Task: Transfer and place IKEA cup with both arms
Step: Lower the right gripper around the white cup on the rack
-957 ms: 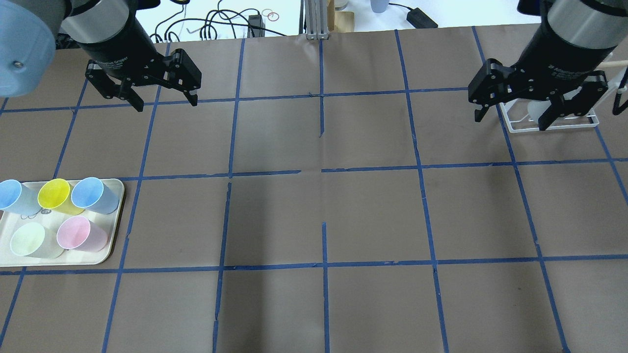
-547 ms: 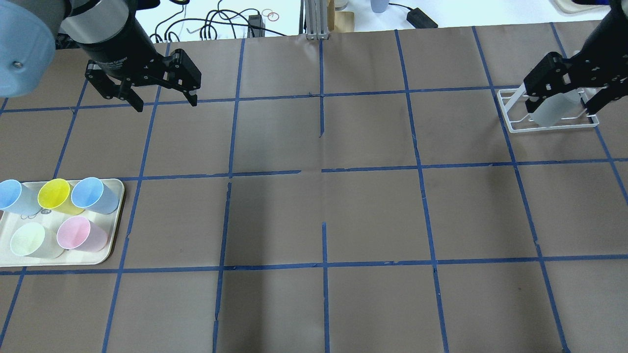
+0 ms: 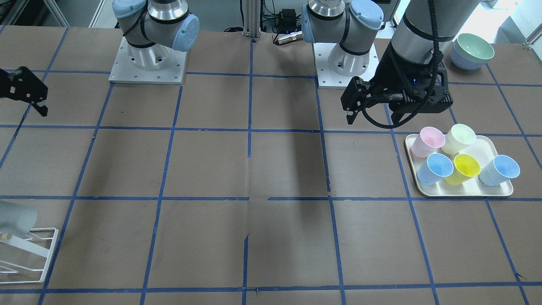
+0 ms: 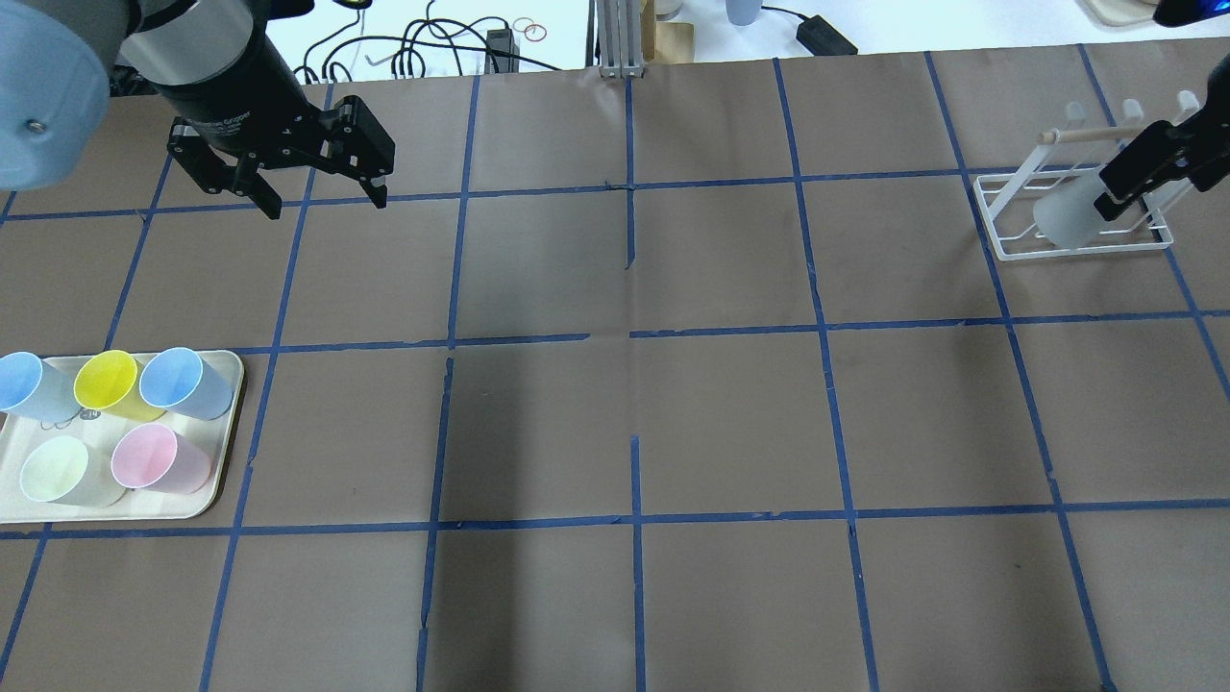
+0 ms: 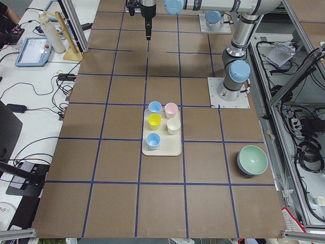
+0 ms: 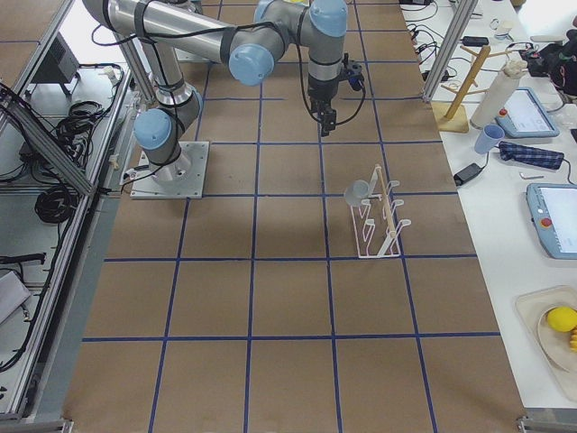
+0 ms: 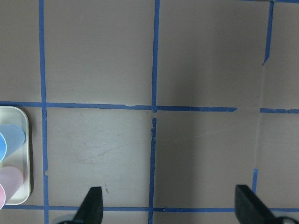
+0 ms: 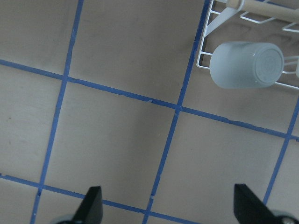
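IKEA cup [image 4: 1062, 216] on rack [image 4: 1086, 251], far right | cups [image 4: 144, 459] on tray [image 4: 226, 423], near left | well apart

Brown table [image 4: 730, 423], blue tape grid [image 4: 629, 125]; white bench [image 4: 567, 29] behind, black cables [image 4: 432, 43], aluminium post [image 4: 616, 38].

The desk [image 4: 730, 423] is covered in brown paper, marked into large squares by blue tape lines [image 4: 826, 329]. At its left end lies a cream tray [image 4: 219, 471]. At the right end, on the side away from the robot, a white wire rack [image 4: 1086, 251] stands across a tape line. Two stacked bowls [image 3: 472, 51], pale green on blue, sit near the base of the left arm [image 3: 345, 55]. That base and the right arm [image 3: 148, 55] base each stand on a square metal plate.
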`<state>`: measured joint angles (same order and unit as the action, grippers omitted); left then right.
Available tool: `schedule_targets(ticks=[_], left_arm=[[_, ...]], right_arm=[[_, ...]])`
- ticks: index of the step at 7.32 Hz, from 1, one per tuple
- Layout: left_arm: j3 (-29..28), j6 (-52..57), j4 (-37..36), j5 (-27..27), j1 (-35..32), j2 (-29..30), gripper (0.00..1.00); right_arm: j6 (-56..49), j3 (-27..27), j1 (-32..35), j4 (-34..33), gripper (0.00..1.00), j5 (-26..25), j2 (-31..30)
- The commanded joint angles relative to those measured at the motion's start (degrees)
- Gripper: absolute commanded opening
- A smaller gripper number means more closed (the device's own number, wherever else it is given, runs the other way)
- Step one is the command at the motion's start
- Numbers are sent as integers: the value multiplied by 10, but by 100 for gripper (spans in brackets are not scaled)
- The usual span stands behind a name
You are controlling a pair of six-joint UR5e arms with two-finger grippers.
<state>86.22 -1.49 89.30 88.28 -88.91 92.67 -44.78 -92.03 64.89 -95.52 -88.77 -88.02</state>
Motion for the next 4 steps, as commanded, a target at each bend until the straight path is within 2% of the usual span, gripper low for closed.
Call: schedule_targets(ticks=[1,4], left_arm=[[1,0,0,0,0,0,100],[1,0,0,0,0,0,100]], right_arm=[[-140,0,-32,-28,100,1,42],[-243,0,-48,-116,100,1,107]])
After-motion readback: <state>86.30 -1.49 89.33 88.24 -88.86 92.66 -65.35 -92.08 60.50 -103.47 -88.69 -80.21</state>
